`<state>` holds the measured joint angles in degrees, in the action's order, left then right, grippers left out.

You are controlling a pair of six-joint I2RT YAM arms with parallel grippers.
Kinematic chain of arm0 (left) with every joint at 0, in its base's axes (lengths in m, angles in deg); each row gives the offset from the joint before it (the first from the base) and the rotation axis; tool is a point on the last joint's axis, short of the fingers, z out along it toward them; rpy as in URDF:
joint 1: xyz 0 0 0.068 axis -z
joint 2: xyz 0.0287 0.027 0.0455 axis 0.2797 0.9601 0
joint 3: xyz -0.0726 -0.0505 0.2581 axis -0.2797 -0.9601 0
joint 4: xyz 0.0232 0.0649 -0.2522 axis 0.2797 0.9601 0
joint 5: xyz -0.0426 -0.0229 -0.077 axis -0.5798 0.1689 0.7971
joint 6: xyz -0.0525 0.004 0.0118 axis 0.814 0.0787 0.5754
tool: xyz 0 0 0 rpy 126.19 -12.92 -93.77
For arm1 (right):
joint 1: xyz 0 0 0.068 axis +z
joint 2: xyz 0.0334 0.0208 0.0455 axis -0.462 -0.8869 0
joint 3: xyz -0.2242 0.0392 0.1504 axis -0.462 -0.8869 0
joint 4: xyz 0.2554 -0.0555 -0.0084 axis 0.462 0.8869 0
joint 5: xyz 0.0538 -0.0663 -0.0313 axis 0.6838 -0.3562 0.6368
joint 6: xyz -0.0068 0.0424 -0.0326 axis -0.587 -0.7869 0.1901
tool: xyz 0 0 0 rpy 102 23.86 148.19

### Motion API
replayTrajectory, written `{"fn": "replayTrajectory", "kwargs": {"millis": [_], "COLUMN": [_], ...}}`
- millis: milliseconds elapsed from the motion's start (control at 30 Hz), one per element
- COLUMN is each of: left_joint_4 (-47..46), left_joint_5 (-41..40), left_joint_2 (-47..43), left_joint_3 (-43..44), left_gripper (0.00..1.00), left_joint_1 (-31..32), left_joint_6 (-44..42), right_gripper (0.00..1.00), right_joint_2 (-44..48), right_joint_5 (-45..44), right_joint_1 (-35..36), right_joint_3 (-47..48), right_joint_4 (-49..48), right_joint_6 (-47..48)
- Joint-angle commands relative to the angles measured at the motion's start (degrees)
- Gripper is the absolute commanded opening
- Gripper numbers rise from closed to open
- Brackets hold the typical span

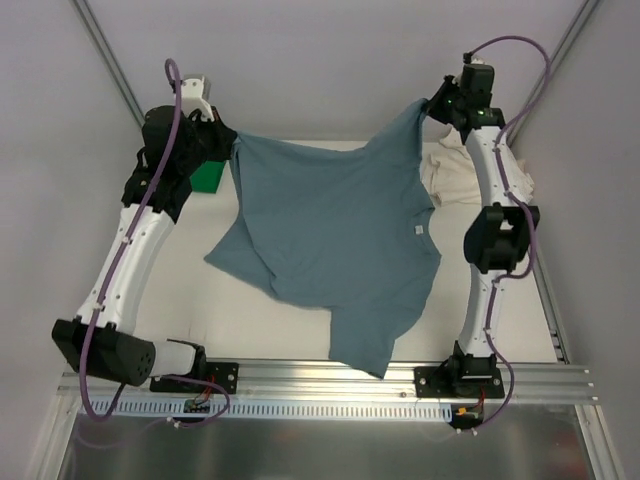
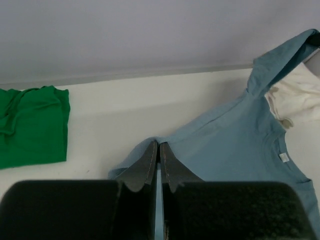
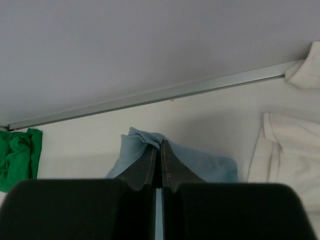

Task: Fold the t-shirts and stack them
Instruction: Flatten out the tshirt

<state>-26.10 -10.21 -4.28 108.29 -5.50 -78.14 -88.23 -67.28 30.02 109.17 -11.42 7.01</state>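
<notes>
Within both pairs of jaws, blue-grey t-shirt [image 1: 330, 240] edges.

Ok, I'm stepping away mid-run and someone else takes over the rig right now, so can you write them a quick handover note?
Left gripper: shut on the blue tee, far left.
Right gripper: shut on the blue tee too, far right.
Blue tee: spread between them, unfolded, its lower part draping toward the near edge.
Green tee: far left by the left arm, compact; folded or just bunched, cannot tell.
Cream tee: crumpled at far right by the right arm.
Done: no stack yet.
Left: fold blue and cream, check green, stack all three.
</notes>
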Motion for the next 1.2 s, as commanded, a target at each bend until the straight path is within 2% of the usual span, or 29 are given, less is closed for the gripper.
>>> {"fn": "replayTrajectory", "kwargs": {"millis": [0, 100, 133, 167, 200, 233, 300, 333, 433, 467, 533, 600, 767, 867, 967, 1000, 1167], "left_joint_4": [-8.5, -10.1, -10.7, -11.3, -11.8, -13.3, -16.5, -21.1, -28.3, -28.7, -26.1, -16.3, 5.6, 12.8, 13.2, 9.9, -2.4], "left_joint_5": [-3.5, -4.5, -5.0, -5.4, -5.9, -7.0, -10.4, -11.7, -14.4, -14.6, -14.9, -13.1, -6.1, 5.3, 13.1, 14.9, 24.0], "left_joint_2": [7.0, 14.9, 16.7, 18.5, 21.3, 22.0, 21.6, 20.6, 15.1, 12.8, 11.4, 10.2, 8.5, 11.0, 14.4, 14.9, 16.2], "left_joint_3": [2.2, 5.2, 6.5, 7.0, 7.5, 7.1, 3.2, 0.9, -7.2, -9.3, -9.2, -7.2, -5.9, -6.9, -9.4, -12.6, -22.7], "left_gripper": [0.00, 0.01, 0.20, 0.50, 0.80, 0.98, 0.99, 0.98, 0.99, 0.99, 0.99, 0.99, 0.99, 0.99, 0.99, 0.99, 0.99], "left_joint_1": [-0.6, -0.6, -0.6, -0.6, -0.6, -0.6, -0.4, -0.1, 1.2, 1.6, 1.6, 1.6, 1.4, -0.6, -1.9, -2.6, -3.5], "left_joint_6": [-3.0, -3.1, -3.0, -3.2, -3.0, -2.4, -1.7, -1.9, -3.5, -3.8, -3.0, -0.2, 10.9, 18.6, 23.7, 25.2, 33.5], "right_gripper": [0.01, 0.00, 0.02, 0.20, 0.77, 0.99, 0.99, 1.00, 0.99, 0.99, 0.99, 0.99, 0.99, 0.99, 0.99, 0.99, 0.99], "right_joint_2": [-9.4, -14.1, -15.2, -15.6, -15.8, -15.3, -13.5, -10.9, -6.3, -2.3, 2.4, 9.7, 24.1, 33.5, 44.0, 49.4, 64.4], "right_joint_5": [2.6, 2.4, 2.4, 2.3, 2.1, 2.7, 2.9, 2.5, 1.7, 1.4, 0.7, 0.2, -0.4, -0.5, -0.2, -0.4, -1.8], "right_joint_1": [0.0, -0.1, -0.3, -0.4, -0.6, -0.6, -0.7, -0.6, -0.6, -0.3, 0.2, 1.3, 4.4, 5.3, 5.9, 6.4, 6.6], "right_joint_3": [14.8, 15.1, 11.9, 10.2, 8.6, 4.7, 0.4, -3.7, -9.1, -13.3, -17.8, -24.2, -37.7, -46.9, -56.8, -61.0, -68.2], "right_joint_4": [-4.9, -10.2, -15.7, -17.9, -19.8, -23.1, -26.7, -28.4, -28.9, -28.9, -28.4, -26.2, -23.1, -19.2, -18.8, -17.6, -10.1], "right_joint_6": [-2.6, -4.1, -4.7, -5.5, -7.0, -7.2, -6.9, -6.4, -3.9, -2.8, -1.6, -0.7, -0.7, -2.6, -4.0, -3.9, -0.8]}}
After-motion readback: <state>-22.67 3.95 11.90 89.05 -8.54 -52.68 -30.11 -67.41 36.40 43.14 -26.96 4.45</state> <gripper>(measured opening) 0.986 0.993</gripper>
